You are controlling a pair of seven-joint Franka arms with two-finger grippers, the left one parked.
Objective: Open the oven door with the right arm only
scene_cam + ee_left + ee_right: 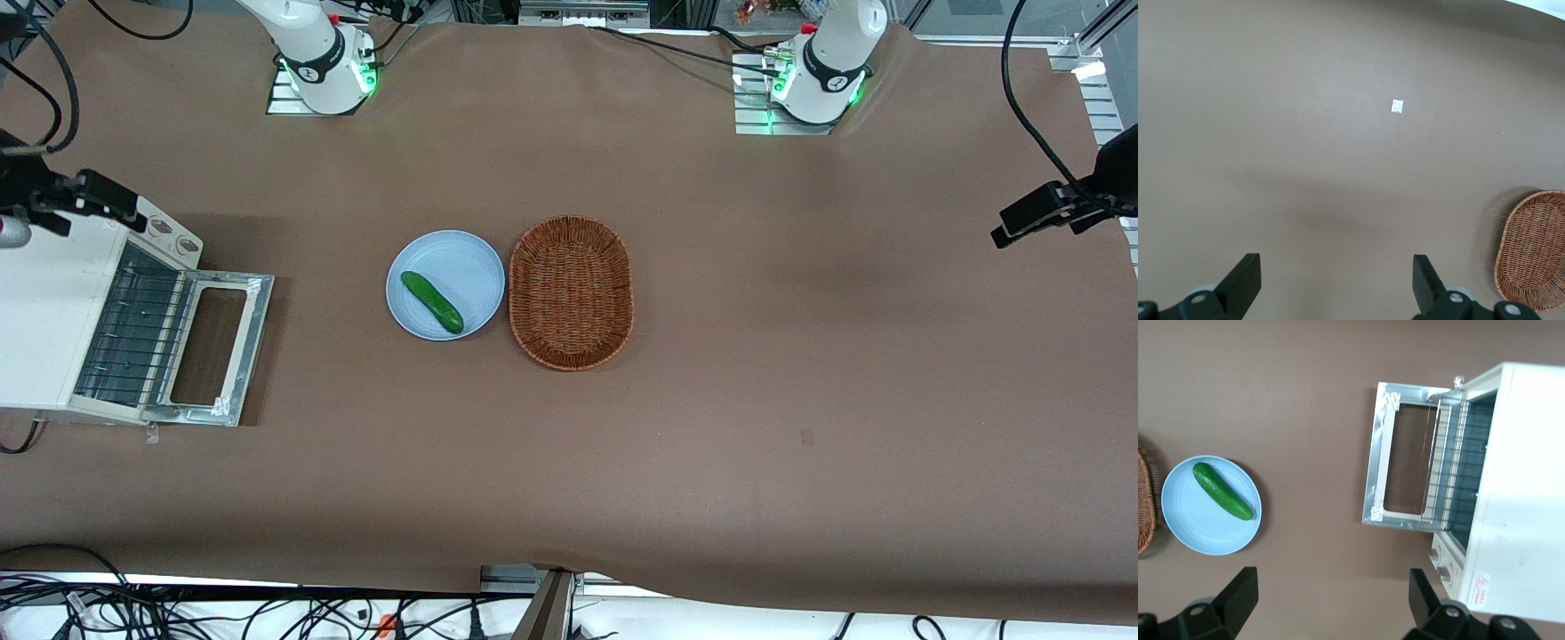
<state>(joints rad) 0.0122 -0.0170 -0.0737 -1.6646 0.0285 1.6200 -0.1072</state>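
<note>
Silver door [216, 347] lies folded flat on the table in front of the oven [53, 311] at the working arm's end. Above it, the gripper [1331, 603] hovers spread wide, holding nothing.

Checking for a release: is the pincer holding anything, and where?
Nothing: the open black pincer hangs above the table, apart from the lowered silver glass-windowed oven door.

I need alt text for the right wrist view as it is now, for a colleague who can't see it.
Seen from above, the oven door lies folded down flat and open on the brown table, exposing the wire rack inside the white toaster oven. The right arm's gripper hangs open above the table, touching nothing. A cucumber lies on a blue plate beside a wicker basket.
</note>
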